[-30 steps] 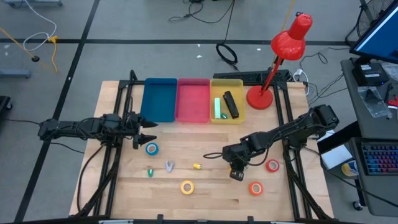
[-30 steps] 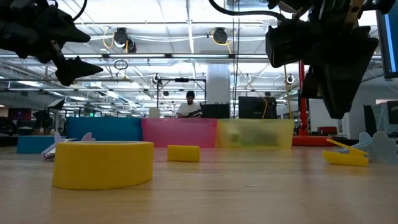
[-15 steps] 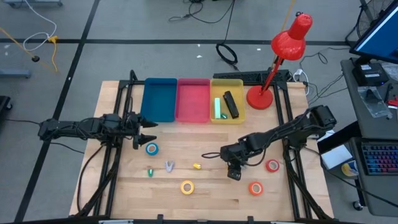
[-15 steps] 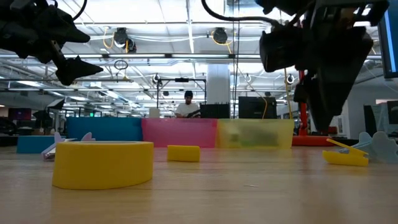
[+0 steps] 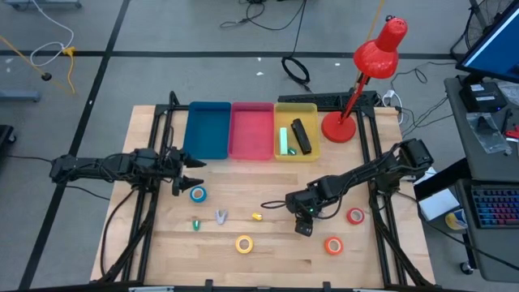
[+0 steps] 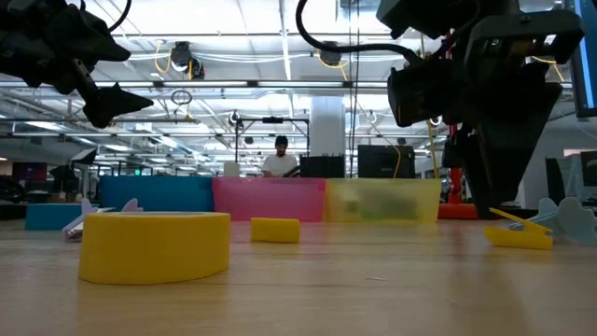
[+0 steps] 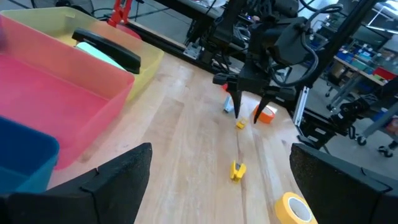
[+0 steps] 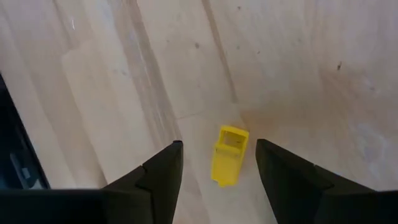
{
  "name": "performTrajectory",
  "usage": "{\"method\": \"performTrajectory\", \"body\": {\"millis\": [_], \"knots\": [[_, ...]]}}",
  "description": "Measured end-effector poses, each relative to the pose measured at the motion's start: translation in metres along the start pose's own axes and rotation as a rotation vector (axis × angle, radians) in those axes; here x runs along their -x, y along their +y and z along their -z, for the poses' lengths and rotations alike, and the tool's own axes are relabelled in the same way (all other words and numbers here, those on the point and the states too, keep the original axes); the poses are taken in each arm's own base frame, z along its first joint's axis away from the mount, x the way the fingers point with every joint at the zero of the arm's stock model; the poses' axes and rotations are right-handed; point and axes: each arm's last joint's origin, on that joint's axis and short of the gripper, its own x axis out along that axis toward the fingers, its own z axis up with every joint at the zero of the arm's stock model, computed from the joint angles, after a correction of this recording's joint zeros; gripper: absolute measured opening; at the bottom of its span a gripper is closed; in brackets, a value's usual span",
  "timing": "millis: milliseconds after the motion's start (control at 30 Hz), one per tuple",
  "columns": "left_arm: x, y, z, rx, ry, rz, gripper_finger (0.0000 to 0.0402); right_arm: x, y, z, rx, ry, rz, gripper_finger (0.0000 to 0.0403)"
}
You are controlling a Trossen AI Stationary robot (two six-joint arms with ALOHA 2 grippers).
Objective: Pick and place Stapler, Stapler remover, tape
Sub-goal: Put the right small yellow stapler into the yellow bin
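My right gripper [image 5: 303, 221] is open and points down over a small yellow staple remover [image 8: 229, 155] that lies flat on the table; its fingers stand on either side of the remover, clear of it. The gripper also shows in the low view [image 6: 492, 201] and the left wrist view [image 7: 250, 102]. My left gripper [image 5: 193, 171] is open and empty, hovering just beyond the blue tape roll [image 5: 198, 194]. The yellow tape [image 5: 244, 243], red tape [image 5: 355, 216] and orange-red tape [image 5: 333, 245] lie flat on the table. A black stapler [image 5: 301, 136] and a green one [image 5: 284, 139] lie in the yellow bin [image 5: 310, 109].
A blue bin [image 5: 208, 130] and a pink bin [image 5: 252, 130] stand beside the yellow one at the far edge. A red desk lamp [image 5: 339, 126] stands at the far right. Another yellow piece [image 5: 257, 216], a silvery one [image 5: 220, 216] and a green one [image 5: 195, 224] lie mid-table.
My right gripper has gone a little toward the table's left edge and down toward the small yellow staple remover, opening wider.
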Motion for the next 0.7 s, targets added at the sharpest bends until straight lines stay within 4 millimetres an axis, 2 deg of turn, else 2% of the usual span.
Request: {"method": "performTrajectory", "body": {"millis": [700], "knots": [[0.000,0.001,0.003,-0.006,0.027,-0.012,0.0379,-0.015,-0.015,0.014,-0.092,-0.003,0.029,0.0191]]}}
